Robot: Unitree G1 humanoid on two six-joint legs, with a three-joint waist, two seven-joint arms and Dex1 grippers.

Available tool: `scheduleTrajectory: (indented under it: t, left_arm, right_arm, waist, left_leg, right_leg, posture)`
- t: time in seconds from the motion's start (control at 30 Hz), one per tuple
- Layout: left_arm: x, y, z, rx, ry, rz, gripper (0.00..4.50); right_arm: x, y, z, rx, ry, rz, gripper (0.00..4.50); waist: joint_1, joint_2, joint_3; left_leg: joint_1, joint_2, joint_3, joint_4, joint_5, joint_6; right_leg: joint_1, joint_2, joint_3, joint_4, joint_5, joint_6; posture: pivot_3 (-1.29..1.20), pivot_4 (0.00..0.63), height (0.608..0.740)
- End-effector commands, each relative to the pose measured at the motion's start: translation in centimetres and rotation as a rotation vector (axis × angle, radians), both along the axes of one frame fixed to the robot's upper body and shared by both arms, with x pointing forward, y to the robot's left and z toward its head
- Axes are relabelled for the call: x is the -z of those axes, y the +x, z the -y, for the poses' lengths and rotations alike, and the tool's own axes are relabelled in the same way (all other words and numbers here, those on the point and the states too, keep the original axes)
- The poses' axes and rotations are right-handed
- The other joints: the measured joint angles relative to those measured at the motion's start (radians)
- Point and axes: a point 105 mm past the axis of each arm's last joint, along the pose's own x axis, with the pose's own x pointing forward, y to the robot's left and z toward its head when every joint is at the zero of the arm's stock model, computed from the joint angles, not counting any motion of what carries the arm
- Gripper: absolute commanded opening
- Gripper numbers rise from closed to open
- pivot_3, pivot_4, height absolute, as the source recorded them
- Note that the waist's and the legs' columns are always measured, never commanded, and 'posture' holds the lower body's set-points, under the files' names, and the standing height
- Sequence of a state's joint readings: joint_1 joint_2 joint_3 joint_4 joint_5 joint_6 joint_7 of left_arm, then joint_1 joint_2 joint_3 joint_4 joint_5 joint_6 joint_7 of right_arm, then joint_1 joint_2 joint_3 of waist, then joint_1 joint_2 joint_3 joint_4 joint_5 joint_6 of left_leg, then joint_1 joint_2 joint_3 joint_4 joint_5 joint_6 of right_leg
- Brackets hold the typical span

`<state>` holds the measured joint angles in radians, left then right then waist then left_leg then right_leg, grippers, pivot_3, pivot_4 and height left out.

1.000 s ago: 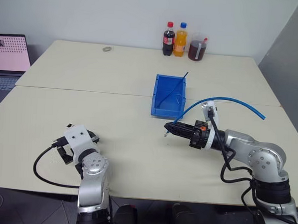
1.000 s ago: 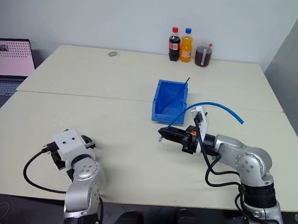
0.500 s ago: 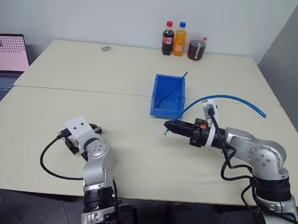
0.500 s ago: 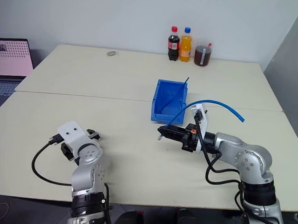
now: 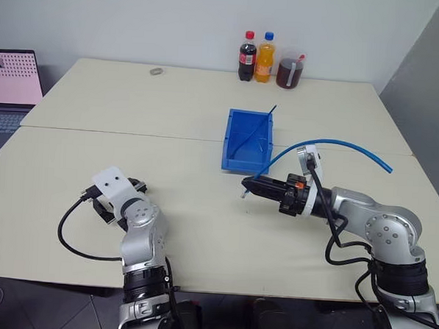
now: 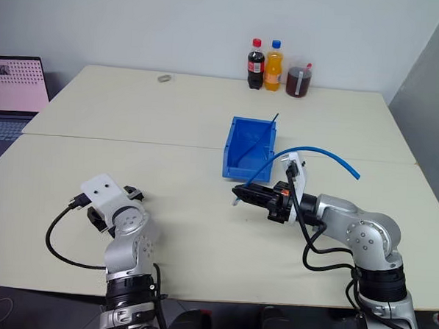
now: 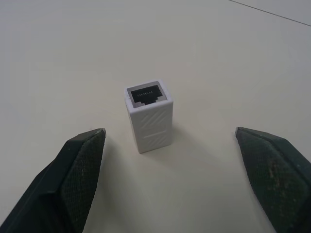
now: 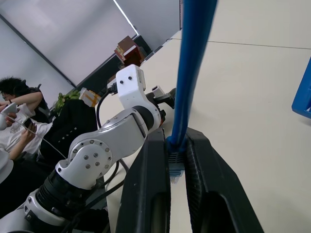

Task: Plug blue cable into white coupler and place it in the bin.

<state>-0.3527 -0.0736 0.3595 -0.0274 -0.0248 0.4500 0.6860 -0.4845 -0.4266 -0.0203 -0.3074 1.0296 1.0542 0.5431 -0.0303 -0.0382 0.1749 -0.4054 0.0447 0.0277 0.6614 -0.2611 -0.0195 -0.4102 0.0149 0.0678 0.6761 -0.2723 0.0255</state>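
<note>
The white coupler (image 7: 149,115) stands on the desk (image 5: 207,120) between the left gripper's (image 7: 184,145) released fingers (image 7: 80,160); centre, then close squarely. Right gripper (image 5: 249,186) clenches the blue cable (image 5: 338,146).

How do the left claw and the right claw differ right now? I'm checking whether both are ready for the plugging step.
The left claw is open with nothing in it, its fingers either side of the white coupler standing on the table; the right claw is shut on the blue cable near its plug. The left is low by the table; the right is raised, pointing left. Both have two dark fingers.
</note>
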Motion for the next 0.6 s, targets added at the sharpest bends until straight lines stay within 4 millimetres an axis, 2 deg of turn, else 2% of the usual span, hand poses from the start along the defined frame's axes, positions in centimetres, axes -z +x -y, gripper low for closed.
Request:
scheduleTrajectory:
  t: [0.03, 0.07, 0.17, 0.6]
  left_arm:
    - [-1.0, 0.3, -0.3, -0.003, 0.035, 0.03, 4.5]
    - [-1.0, 0.3, -0.3, -0.002, 0.035, 0.03, 4.5]
    - [-1.2, 0.4, -0.7, 0.0, 0.047, 0.029, 3.99]
    - [-1.4, 0.5, -1.3, 0.006, 0.072, 0.027, 1.2]
  right_arm:
    - [-1.3, 0.0, 0.1, -0.002, 0.018, 0.054, 0.13]
    - [-1.3, 0.0, 0.1, -0.002, 0.019, 0.054, 0.13]
    - [-1.2, 0.0, 0.1, -0.001, 0.02, 0.054, 0.13]
    - [-1.2, -0.1, 0.0, 0.001, 0.023, 0.055, 0.13]
  waist:
    - [0.0, 0.0, 0.0]
    - [0.0, 0.0, 0.0]
    - [0.0, 0.0, 0.0]
    - [0.0, 0.0, 0.0]
  left_leg:
    - [0.0, 0.0, 0.0, 0.0, 0.0, 0.0]
    - [0.0, 0.0, 0.0, 0.0, 0.0, 0.0]
    - [0.0, 0.0, 0.0, 0.0, 0.0, 0.0]
    - [0.0, 0.0, 0.0, 0.0, 0.0, 0.0]
  right_leg:
    - [0.0, 0.0, 0.0, 0.0, 0.0, 0.0]
    - [0.0, 0.0, 0.0, 0.0, 0.0, 0.0]
    - [0.0, 0.0, 0.0, 0.0, 0.0, 0.0]
    - [0.0, 0.0, 0.0, 0.0, 0.0, 0.0]
  posture:
    - [0.0, 0.15, 0.74]
    - [0.0, 0.15, 0.74]
    - [0.0, 0.15, 0.74]
    - [0.0, 0.15, 0.74]
